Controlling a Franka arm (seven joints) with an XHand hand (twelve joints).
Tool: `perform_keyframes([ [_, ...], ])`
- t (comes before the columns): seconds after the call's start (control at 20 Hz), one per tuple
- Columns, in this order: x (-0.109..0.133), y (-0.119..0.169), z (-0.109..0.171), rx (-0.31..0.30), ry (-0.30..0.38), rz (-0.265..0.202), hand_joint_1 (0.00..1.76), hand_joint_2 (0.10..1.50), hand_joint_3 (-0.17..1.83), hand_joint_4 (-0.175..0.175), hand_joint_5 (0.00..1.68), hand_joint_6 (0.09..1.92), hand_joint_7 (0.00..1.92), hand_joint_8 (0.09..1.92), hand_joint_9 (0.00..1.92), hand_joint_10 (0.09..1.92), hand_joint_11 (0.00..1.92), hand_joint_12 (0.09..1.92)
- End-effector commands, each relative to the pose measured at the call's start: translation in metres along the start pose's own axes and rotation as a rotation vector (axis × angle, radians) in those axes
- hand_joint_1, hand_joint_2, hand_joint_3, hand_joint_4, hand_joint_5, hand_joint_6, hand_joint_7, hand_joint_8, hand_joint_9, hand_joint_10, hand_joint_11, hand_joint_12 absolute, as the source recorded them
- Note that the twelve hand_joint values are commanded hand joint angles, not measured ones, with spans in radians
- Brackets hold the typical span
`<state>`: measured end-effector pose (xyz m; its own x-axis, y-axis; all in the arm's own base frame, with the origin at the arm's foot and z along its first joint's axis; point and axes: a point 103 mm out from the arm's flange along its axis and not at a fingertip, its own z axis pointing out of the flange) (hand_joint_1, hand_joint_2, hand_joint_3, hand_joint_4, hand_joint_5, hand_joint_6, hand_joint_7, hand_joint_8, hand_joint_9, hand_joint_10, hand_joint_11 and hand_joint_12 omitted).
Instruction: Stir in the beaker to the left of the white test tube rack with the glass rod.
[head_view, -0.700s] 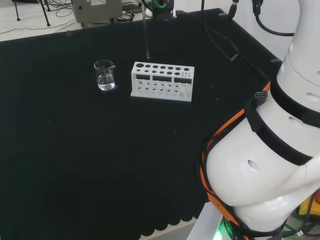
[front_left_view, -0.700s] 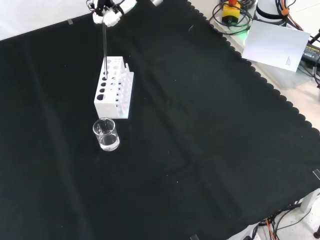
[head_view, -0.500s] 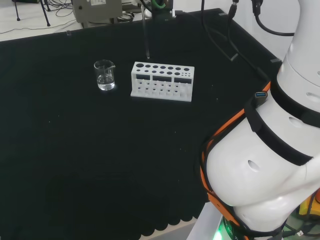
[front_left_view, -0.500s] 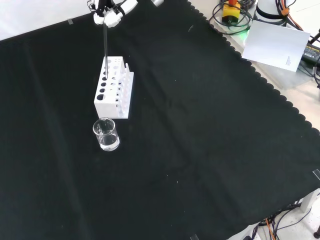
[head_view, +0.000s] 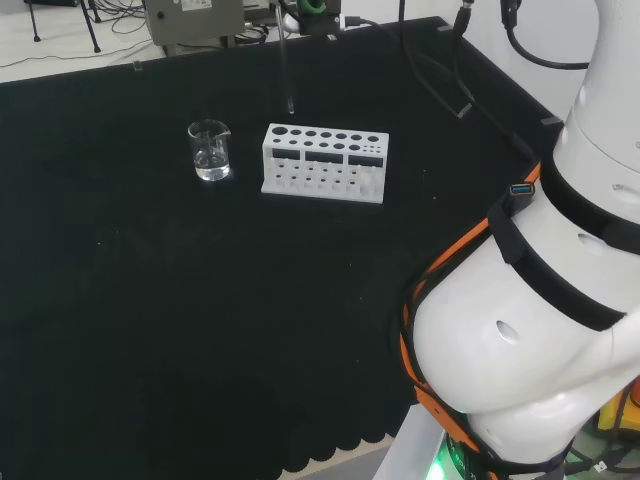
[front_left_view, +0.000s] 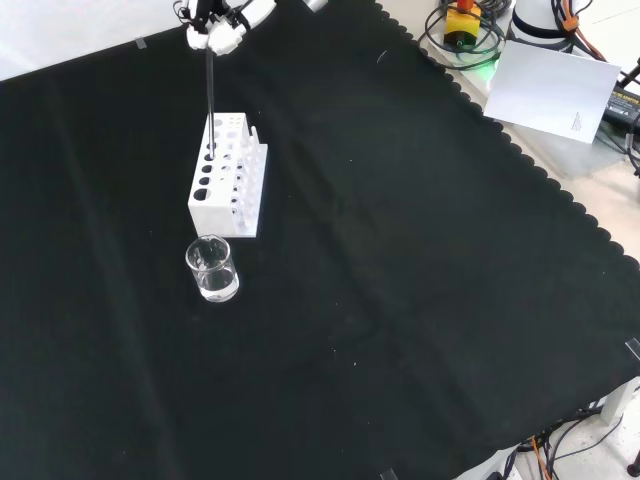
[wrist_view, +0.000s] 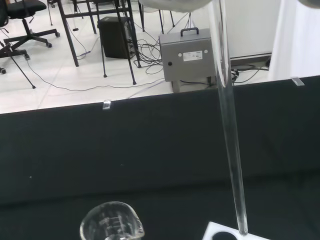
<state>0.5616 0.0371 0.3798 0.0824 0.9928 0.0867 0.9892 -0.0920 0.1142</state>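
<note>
While the hand (front_left_view: 218, 28) has its fingers pinched on the top of the glass rod (front_left_view: 210, 95), the rod hangs upright, its tip over the white test tube rack (front_left_view: 229, 174) toward the tabletop's far edge in the head view. The beaker (head_view: 209, 150) stands just left of the rack there, so the rod must likely travel leftward.
</note>
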Motion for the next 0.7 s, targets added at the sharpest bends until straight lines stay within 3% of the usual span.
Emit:
perform_keyframes([
  [0.05, 0.019, 0.002, -0.004, -0.006, 0.0, -0.036, 1.32, 1.08, -0.17, -0.175, 1.39, 0.09, 1.24, 0.91, 1.76, 0.48, 1.79, 0.27],
  [0.7, 0.07, 0.032, 0.0, 0.01, 0.04, -0.154, 1.32, 1.08, -0.17, -0.175, 1.4, 0.09, 1.25, 0.9, 1.77, 0.47, 1.79, 0.27],
])
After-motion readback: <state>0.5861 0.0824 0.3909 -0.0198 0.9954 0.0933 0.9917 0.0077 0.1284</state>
